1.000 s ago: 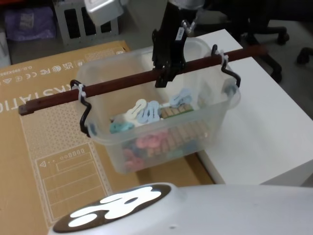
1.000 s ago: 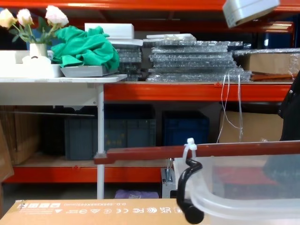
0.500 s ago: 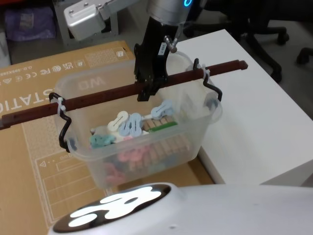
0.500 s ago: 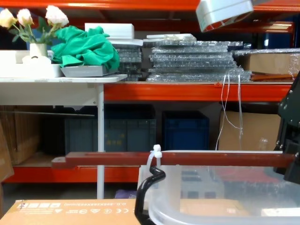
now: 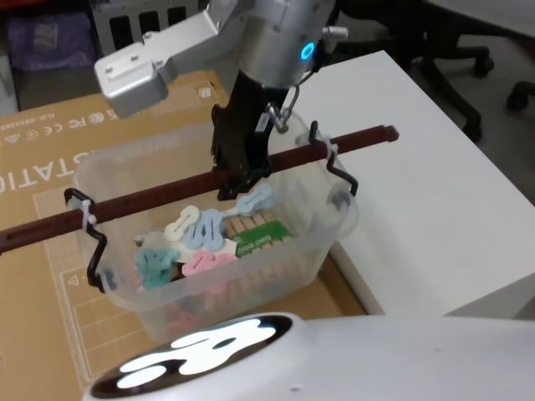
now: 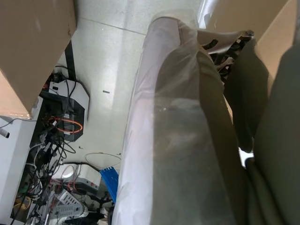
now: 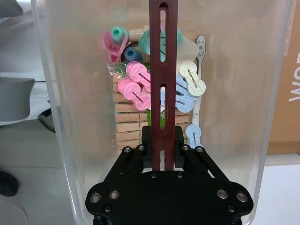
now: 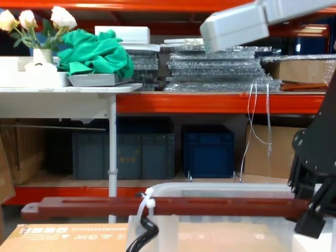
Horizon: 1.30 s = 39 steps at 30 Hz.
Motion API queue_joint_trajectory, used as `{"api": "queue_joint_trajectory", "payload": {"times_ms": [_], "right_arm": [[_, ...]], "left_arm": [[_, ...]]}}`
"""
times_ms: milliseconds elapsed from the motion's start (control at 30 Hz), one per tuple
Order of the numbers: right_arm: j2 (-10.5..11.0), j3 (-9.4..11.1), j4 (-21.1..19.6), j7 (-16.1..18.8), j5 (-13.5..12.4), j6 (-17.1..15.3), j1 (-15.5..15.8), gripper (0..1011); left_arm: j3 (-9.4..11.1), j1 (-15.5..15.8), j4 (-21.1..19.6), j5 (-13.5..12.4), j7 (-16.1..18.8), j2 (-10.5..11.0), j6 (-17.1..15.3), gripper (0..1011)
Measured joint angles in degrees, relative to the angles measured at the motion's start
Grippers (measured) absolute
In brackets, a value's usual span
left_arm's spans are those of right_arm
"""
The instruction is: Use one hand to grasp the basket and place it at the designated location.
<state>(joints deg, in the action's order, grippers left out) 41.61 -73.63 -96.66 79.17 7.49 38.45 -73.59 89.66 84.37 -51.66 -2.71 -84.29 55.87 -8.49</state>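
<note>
Holding the basket [image 5: 322,238] by its bar handle [image 5: 159,190]; right gripper [image 5: 235,179] jaws pinch the bar mid-length. Basket is over the cardboard box [image 5: 46,142], beside the white desk [image 5: 435,192]; contact underneath unclear. Judged: placing step. Next: lower level, then release.
</note>
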Motion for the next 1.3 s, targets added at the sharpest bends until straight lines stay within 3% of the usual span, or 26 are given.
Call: {"api": "queue_joint_trajectory", "payload": {"times_ms": [433,700,933,1300], "right_arm": [[-0.02,-1.2,-2.74,-4.91,5.77,-2.49,1.54,237],[-1.02,-2.32,-1.76,-5.71,6.23,-2.81,1.32,237],[-2.77,-3.89,1.01,-5.03,4.35,-1.34,0.27,238],[-3.26,-4.98,1.37,-6.21,4.59,-1.35,-0.41,237]], "left_arm": [[0.0,0.0,0.0,0.0,0.0,0.0,0.0,0],[0.0,0.0,0.0,0.0,0.0,0.0,0.0,0],[0.0,0.0,0.01,0.0,0.0,0.0,0.0,0],[0.0,0.0,0.0,0.0,0.0,0.0,0.0,0]]}}
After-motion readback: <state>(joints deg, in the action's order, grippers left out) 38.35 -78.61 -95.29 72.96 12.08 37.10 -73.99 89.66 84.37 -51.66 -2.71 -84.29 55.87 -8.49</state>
